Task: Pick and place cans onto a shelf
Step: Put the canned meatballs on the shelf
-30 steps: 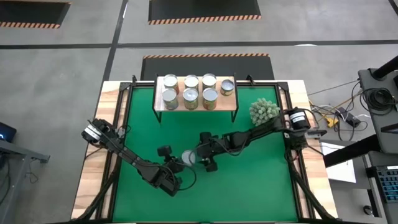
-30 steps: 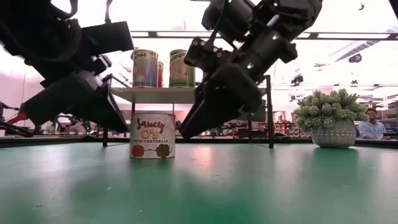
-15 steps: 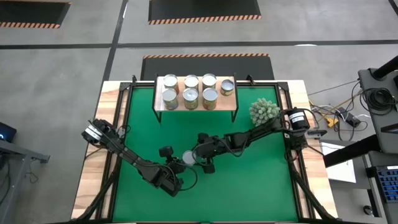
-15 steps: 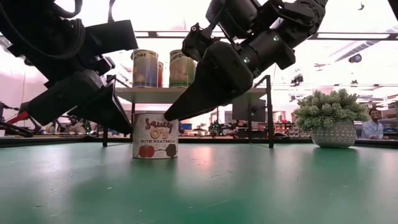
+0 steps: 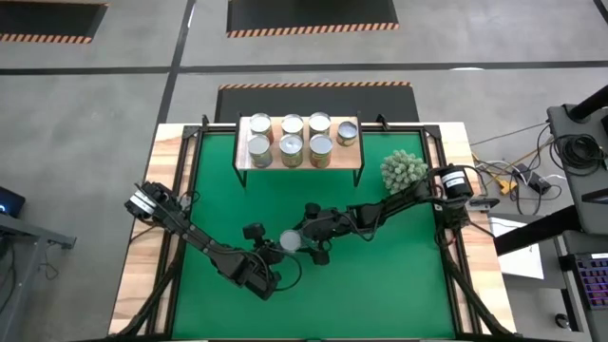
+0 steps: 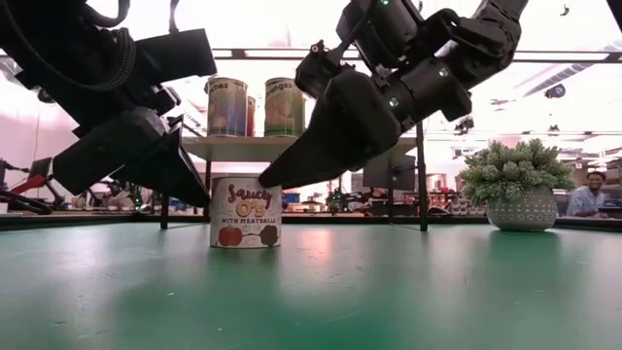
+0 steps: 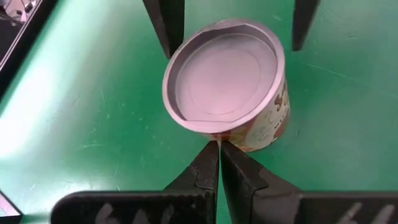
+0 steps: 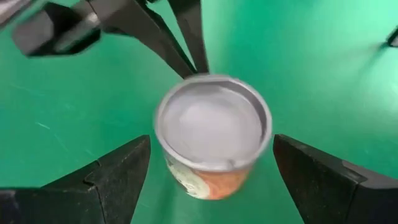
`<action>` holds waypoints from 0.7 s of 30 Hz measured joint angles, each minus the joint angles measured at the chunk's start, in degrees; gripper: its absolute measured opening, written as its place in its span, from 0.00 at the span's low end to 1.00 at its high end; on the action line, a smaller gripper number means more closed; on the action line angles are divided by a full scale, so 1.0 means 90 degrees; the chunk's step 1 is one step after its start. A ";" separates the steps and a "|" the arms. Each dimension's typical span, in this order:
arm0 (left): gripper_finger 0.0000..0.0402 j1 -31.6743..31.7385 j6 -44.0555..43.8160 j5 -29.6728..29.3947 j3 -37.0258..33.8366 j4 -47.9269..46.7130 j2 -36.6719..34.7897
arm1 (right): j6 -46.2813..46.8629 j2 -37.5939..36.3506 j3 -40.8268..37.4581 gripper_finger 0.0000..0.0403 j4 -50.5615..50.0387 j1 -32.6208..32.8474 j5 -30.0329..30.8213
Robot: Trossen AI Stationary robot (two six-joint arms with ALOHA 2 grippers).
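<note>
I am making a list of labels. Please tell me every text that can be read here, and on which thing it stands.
"Saucy O's" and "WITH MEATBALLS": on the can on the mat.
"...ches": partly hidden, on the left can on the shelf.
"...ange...": partly hidden, on the right can on the shelf.
All other labels: unreadable.

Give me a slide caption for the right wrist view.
Right gripper open around a can on the green mat, left gripper shut just behind it.

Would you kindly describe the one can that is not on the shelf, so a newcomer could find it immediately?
Start at the green mat covering the table and look at its middle, nearer than the light-wood shelf. There a small cylindrical tin with a silver top and a cream and orange label stands upright between the shut left tool and the open right tool. It alone stands on the mat.
</note>
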 joint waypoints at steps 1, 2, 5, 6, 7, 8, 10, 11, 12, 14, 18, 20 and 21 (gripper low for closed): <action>0.00 0.0000 0.0000 -0.0002 -0.0007 0.0002 0.0000 | -0.0005 0.0000 -0.0039 0.81 0.0031 0.0001 0.0083; 0.00 0.0000 0.0000 -0.0002 -0.0009 0.0002 0.0000 | -0.0022 0.0000 -0.0058 0.81 0.0036 0.0001 0.0112; 0.00 0.0009 0.0002 -0.0009 -0.0011 0.0027 0.0000 | -0.0176 0.0111 -0.0060 0.81 0.0228 0.0001 0.0119; 0.00 0.0019 0.0002 -0.0010 -0.0018 0.0033 0.0000 | -0.0186 0.0198 -0.0057 0.81 0.0395 0.0001 0.0113; 0.00 0.0035 0.0007 -0.0010 -0.0022 0.0035 0.0000 | -0.0186 0.0317 -0.0057 0.81 0.0524 0.0001 0.0090; 0.00 0.0051 0.0016 -0.0010 -0.0027 0.0049 0.0000 | -0.0187 0.0473 -0.0059 0.81 0.0726 0.0002 0.0058; 0.00 0.0056 0.0019 -0.0015 -0.0037 0.0095 0.0000 | -0.0185 0.0708 -0.0066 0.81 0.0901 0.0016 0.0061; 0.00 0.0058 0.0020 -0.0017 -0.0048 0.0092 0.0000 | -0.0182 0.0779 -0.0073 0.81 0.0978 0.0016 0.0063; 0.00 0.0058 0.0022 -0.0019 -0.0056 0.0099 0.0000 | -0.0165 0.0816 -0.0074 0.81 0.1044 0.0016 0.0062; 0.00 0.0056 0.0022 -0.0019 -0.0074 0.0078 0.0000 | -0.0163 0.0809 -0.0061 0.81 0.1103 0.0016 0.0061; 0.00 0.0058 0.0024 -0.0019 -0.0107 0.0089 0.0000 | -0.0217 0.0689 -0.0064 0.81 0.1000 0.0016 0.0061; 0.00 0.0064 0.0026 -0.0019 -0.0124 0.0093 0.0000 | -0.0264 0.0625 -0.0062 0.81 0.1073 0.0016 0.0061; 0.00 0.0069 0.0024 -0.0019 -0.0131 0.0094 0.0000 | -0.0268 0.0587 -0.0061 0.81 0.1072 0.0016 0.0061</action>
